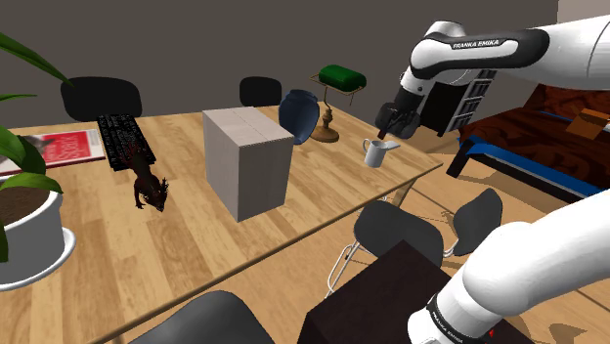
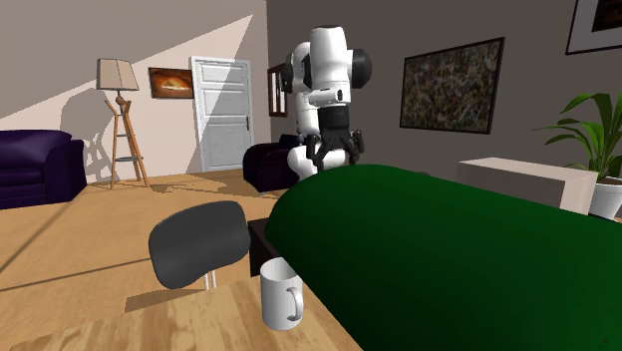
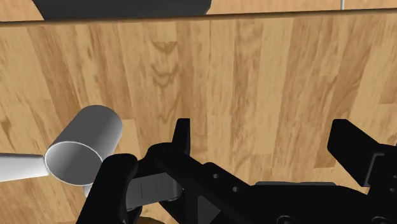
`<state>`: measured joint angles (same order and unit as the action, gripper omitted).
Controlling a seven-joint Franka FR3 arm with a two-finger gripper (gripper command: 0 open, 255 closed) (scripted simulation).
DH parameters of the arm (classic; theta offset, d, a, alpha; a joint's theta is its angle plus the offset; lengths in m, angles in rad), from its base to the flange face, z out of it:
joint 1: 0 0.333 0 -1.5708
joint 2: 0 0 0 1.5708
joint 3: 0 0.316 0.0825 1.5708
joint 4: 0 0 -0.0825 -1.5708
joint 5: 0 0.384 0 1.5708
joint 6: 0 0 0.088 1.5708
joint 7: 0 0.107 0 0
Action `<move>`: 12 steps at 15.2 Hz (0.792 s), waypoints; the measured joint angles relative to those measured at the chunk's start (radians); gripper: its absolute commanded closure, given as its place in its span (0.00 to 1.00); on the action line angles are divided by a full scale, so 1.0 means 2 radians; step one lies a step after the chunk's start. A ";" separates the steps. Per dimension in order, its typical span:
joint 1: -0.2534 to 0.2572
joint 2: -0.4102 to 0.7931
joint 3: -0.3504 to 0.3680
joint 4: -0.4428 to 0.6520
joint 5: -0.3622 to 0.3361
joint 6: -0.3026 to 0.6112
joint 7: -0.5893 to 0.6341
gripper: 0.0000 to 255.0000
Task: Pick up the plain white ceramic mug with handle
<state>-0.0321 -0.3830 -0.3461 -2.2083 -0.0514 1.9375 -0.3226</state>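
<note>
Gripper [image 3: 261, 130] first: its fingers are spread wide over bare worktop [image 3: 254, 70], pinching nothing. I judge it's open so it can straddle the cup. The white mug [image 3: 86, 145] stands upright beside one finger, near the worktop's corner at the shoulder view's right, so I'd shift across before descending. Beyond it, the green-shaded lamp [image 1: 339, 78] and dark vase [image 1: 299, 114] crowd the far side.

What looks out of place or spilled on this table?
Nothing stands out. The mug stands upright on the table, near its edge, and nothing is spilled around it. The open gripper hovers beside it without touching.
</note>
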 measured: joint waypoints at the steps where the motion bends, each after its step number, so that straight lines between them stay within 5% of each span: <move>1: 0.001 0.015 -0.007 0.007 0.002 0.006 -0.012 0.00; 12: -0.011 0.230 -0.072 0.137 0.075 0.054 -0.179 0.00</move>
<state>-0.0542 0.0776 -0.4905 -1.9351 0.0977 2.0464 -0.6810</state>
